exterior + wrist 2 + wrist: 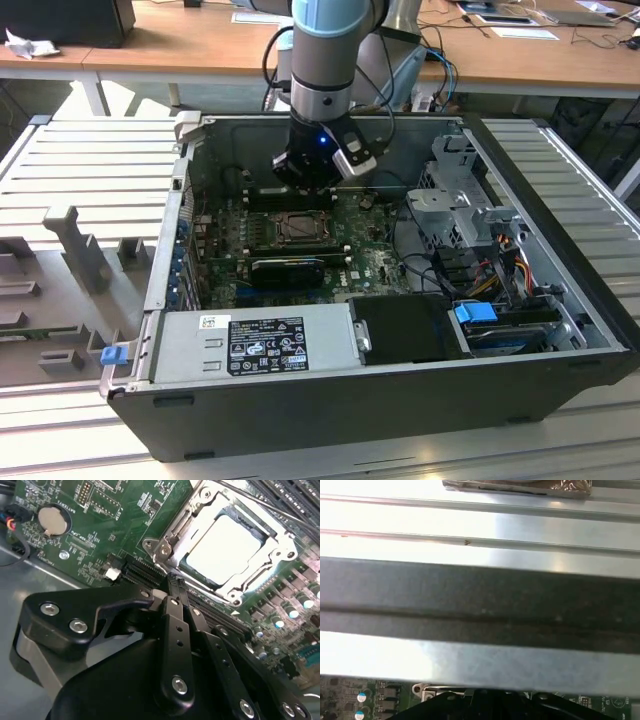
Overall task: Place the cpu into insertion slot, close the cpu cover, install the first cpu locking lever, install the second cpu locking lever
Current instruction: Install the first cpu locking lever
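Note:
The cpu (224, 547) is a pale square lying in the insertion slot (300, 229) on the green board. The cpu cover (186, 532), a silvery frame with a square window, lies flat over it. My gripper (172, 582) hovers just beside the socket's edge, its two black fingers (172, 630) pressed together with nothing between them. In the exterior view the gripper (308, 182) hangs inside the open computer case, just behind the socket. A locking lever cannot be made out for certain along the frame.
Black memory slots (290, 500) run beside the socket, and more memory slots (145, 572) lie under the fingertips. A coin battery (52, 521) sits on the board. The power supply (255, 345), drive cage (460, 200) and cables (500, 270) stand around the board inside the case wall (480, 605).

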